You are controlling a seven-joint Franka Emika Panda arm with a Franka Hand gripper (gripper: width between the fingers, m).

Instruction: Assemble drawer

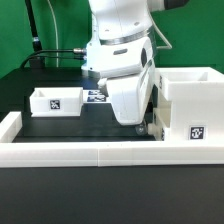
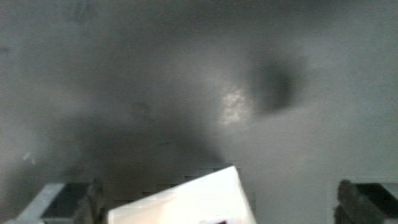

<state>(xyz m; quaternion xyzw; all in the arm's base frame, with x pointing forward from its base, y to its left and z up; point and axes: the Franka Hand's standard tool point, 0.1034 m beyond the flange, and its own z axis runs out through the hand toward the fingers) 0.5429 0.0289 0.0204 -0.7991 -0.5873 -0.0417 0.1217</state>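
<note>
the white plastic boxy drawer housing stands upright at the exterior view's right on the black-topped table, open side up, tagged face toward the camera, just behind the low white border wall; a small white open-top tray sits well apart at the exterior view's left, long axis across the view, tag facing the camera; the gripper hangs low beside the housing; in the wrist view its fingers stand wide apart, a blurred white corner between them.
</note>
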